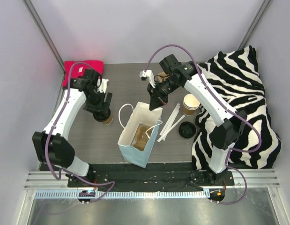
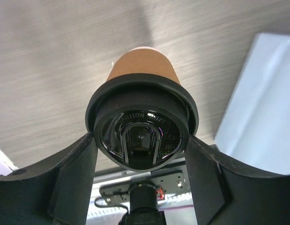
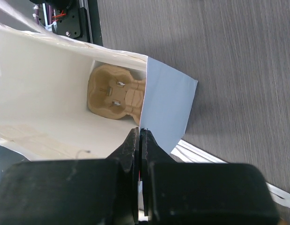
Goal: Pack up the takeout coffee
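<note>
The takeout coffee (image 2: 142,70), a tan paper cup with a black lid (image 2: 141,136), is held above the table left of the bag (image 1: 107,120). My left gripper (image 2: 141,140) reaches down over it (image 1: 103,112), its two fingers pressed against opposite sides of the lid rim. The light blue paper bag (image 1: 135,152) stands open in the middle, with a brown pulp carrier (image 3: 114,93) at its bottom. My right gripper (image 3: 139,133) is shut on the bag's upper rim at its far right corner (image 1: 156,104).
An open paper cup (image 1: 190,103), a loose black lid (image 1: 187,130) and white wrapped sticks (image 1: 170,121) lie right of the bag. A zebra-striped cloth (image 1: 238,93) covers the right side. At the back left lies a red cloth (image 1: 79,70).
</note>
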Controlling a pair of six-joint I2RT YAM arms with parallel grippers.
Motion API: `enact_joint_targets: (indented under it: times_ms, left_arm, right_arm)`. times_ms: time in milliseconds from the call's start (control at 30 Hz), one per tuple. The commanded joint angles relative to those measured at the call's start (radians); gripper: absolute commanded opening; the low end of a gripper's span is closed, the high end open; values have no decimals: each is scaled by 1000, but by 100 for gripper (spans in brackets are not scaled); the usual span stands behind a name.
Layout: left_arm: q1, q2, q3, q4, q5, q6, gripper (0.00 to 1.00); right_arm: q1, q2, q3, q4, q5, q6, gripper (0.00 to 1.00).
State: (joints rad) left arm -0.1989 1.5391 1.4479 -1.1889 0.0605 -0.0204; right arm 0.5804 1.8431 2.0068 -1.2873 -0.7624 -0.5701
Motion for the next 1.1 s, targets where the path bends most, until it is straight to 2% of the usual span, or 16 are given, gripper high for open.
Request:
enact_joint_targets:
  times_ms: [0, 200, 333, 500, 567, 633, 733, 967, 1067]
  left_arm:
    - [3, -109, 214, -69, 91, 68, 40]
    - [-14, -129, 621, -138, 226, 135, 40]
    - [-94, -128, 727, -152, 336, 129, 40]
    - [-232, -148, 764, -117, 360, 143, 40]
    - [-270, -128, 825, -117, 360, 154, 41]
    - [-339, -105, 902, -143, 345, 165, 42]
    - [-428, -65, 937, -185, 293, 204, 42]
    - [-611, -53, 911, -212, 124, 306, 41]
    - [-613, -54, 863, -228, 73, 316, 40]
  right_arm:
    - [-5, -103, -23, 51, -9, 22, 1]
    - [-4, -156, -81, 131, 9, 76, 1]
    - [-4, -186, -106, 198, 26, 121, 1]
    - [-4, -220, -154, 270, 77, 214, 1]
    - [-4, -226, -164, 301, 109, 263, 1]
    - [-4, -229, -171, 322, 126, 301, 1]
    - [-4, -222, -166, 339, 152, 343, 1]
    - [-11, -214, -180, 371, 199, 417, 1]
    - [-20, -219, -183, 381, 212, 429, 1]
